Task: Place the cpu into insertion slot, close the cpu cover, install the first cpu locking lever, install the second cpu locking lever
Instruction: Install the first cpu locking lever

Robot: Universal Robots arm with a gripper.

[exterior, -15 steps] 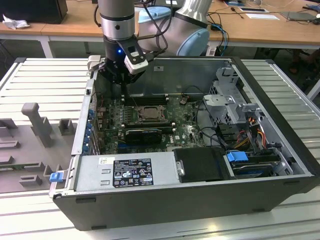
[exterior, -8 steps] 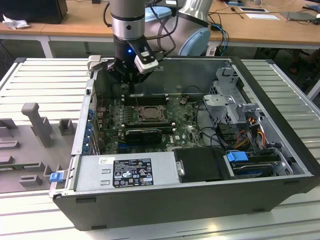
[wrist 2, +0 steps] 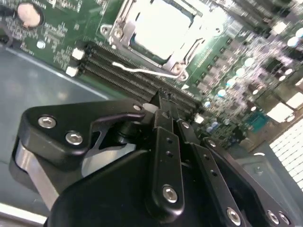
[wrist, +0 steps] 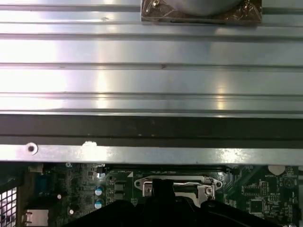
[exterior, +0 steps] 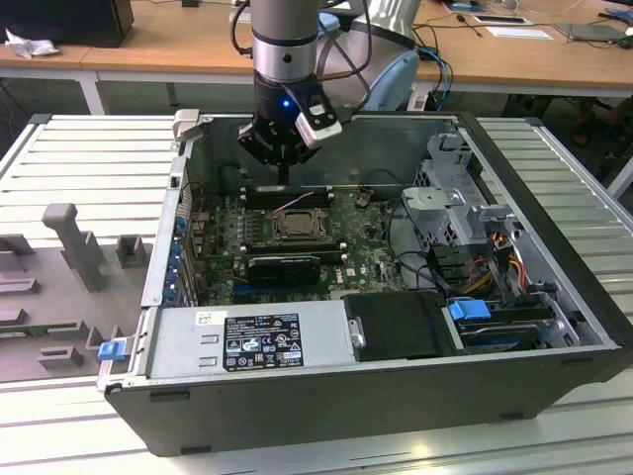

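Inside the open computer case (exterior: 554,297), the end effector (exterior: 284,173) hangs over the green motherboard (exterior: 376,257), just beyond the insertion slot (exterior: 294,227) toward the case's back wall. Its fingers (wrist 2: 163,106) come together at a narrow tip with nothing between them. The cpu (wrist 2: 161,26) sits in the insertion slot, pale face up. The cpu cover (wrist 2: 124,24) lies flat around the chip. A thin wire lever (wrist 2: 142,71) runs along the slot's edge nearest the end effector. Long black memory slots (wrist 2: 128,75) lie between lever and fingertips. The case rests on a ribbed metal surface (exterior: 89,158).
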